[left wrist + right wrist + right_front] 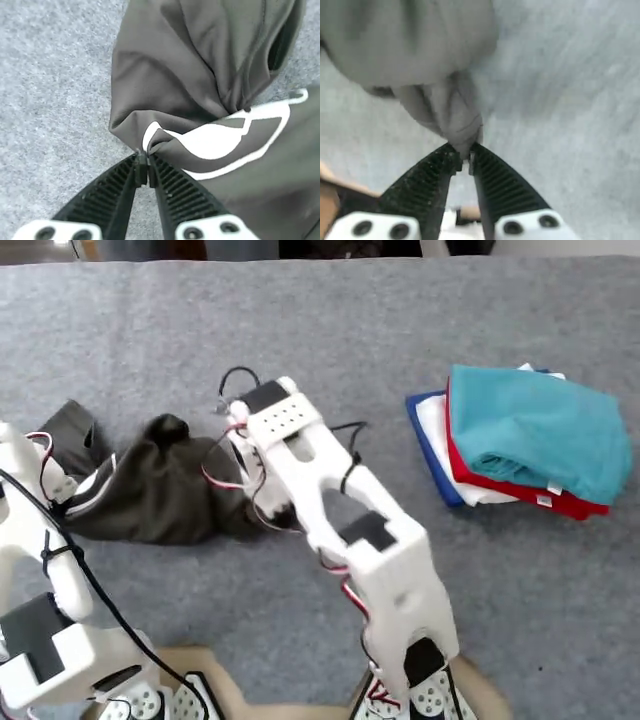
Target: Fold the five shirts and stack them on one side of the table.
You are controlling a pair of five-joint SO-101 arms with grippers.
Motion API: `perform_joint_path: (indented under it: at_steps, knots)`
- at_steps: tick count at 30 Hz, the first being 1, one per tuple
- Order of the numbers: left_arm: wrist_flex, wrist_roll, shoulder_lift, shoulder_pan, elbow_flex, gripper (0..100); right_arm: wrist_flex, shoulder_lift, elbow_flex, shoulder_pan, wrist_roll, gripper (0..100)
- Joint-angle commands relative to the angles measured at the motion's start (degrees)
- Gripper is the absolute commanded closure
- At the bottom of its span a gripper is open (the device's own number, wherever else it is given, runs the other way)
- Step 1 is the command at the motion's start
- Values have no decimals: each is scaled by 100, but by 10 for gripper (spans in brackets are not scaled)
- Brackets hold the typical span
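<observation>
I hold my left fingers (pixel 141 172) and right fingers (pixel 456 161) pinched shut on the dark shirt (pixel 150 495), bunched toward the left edge of the surface (pixel 400 320), ready, I reckon, to spread it for folding.

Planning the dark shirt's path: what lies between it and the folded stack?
In the high view, the right arm crosses between the dark shirt and the stack; beyond the arm, only bare grey table up to the stack.
</observation>
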Motion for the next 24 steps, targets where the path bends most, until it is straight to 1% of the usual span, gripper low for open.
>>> perform_joint_path:
  at_steps: [1, 5, 7, 8, 10, 13, 15, 17, 21, 24]
  knots:
    - [53, 26, -290, 57, -136, 971, 35, -927, 936, -88, 290, 955]
    - [53, 26, -290, 40, -136, 971, 35, -1481, 1525, -79, 378, 815]
    - [53, 18, -290, 4, -136, 971, 53, -1710, 1578, 70, 607, 766]
    - [53, 18, -290, -4, -136, 971, 44, -1833, 1525, 176, 659, 764]
    - [53, 18, -290, -4, -136, 971, 35, -2009, 1270, 413, 598, 795]
    - [53, 18, -290, 13, -136, 971, 26, -1982, 470, 554, 97, 893]
    - [53, 18, -290, 40, -136, 971, 18, -1727, -110, 440, -220, 931]
    - [53, 18, -290, 48, -136, 971, 18, -1323, -602, 246, -624, 915]
    - [53, 18, -290, 31, -136, 971, 18, -286, -1516, 18, -1732, 838]
    - [53, 18, -290, 13, -136, 971, 18, 479, -2246, 9, -2374, 825]
